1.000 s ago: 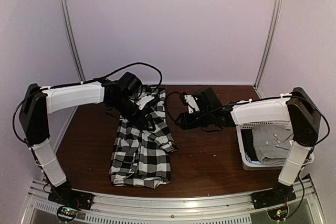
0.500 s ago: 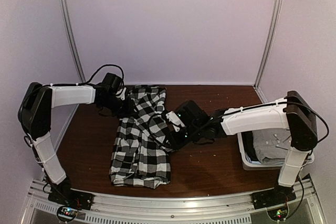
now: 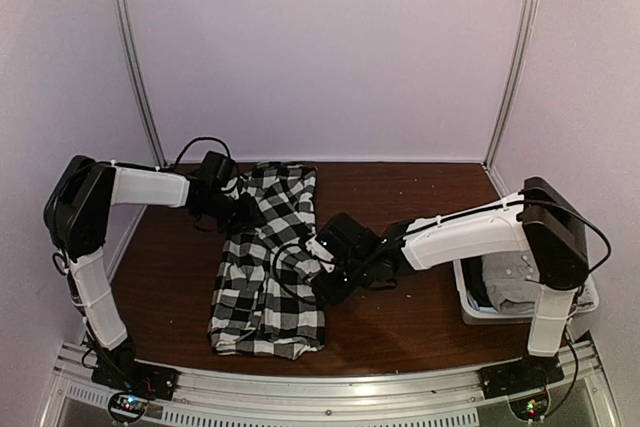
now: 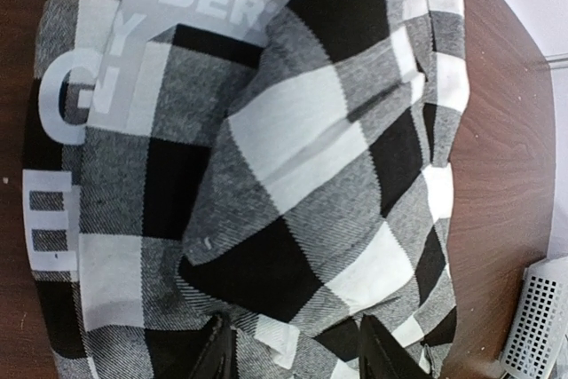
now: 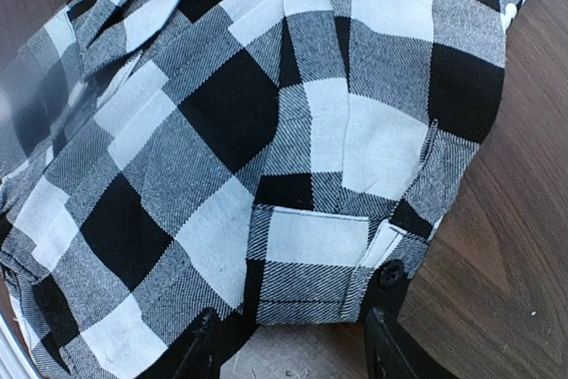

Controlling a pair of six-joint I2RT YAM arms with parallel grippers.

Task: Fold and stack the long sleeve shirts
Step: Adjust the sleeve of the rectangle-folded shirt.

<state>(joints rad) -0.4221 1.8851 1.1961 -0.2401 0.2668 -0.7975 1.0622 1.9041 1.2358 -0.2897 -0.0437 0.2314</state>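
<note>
The black-and-white checked long sleeve shirt [image 3: 268,287] lies spread lengthwise on the brown table, left of centre. My left gripper [image 3: 243,209] is at its upper left edge. In the left wrist view it [image 4: 297,357] stands open just above the checked cloth [image 4: 293,175], with nothing pinched. My right gripper [image 3: 322,282] is at the shirt's right edge. In the right wrist view it [image 5: 297,357] stands open around a sleeve cuff [image 5: 319,264] with a black button [image 5: 390,273]. The grey shirt [image 3: 515,282] lies in the basket.
A white lattice basket [image 3: 470,312] stands at the table's right edge beside the right arm's base; its corner [image 4: 537,326] shows in the left wrist view. Bare brown table [image 3: 400,327] lies between the shirt and the basket. Walls close off the back and sides.
The right arm swung left and nearer, from mid-table to the shirt's right edge, its jaws widening. The left gripper drew back left to the shirt's upper left edge.
</note>
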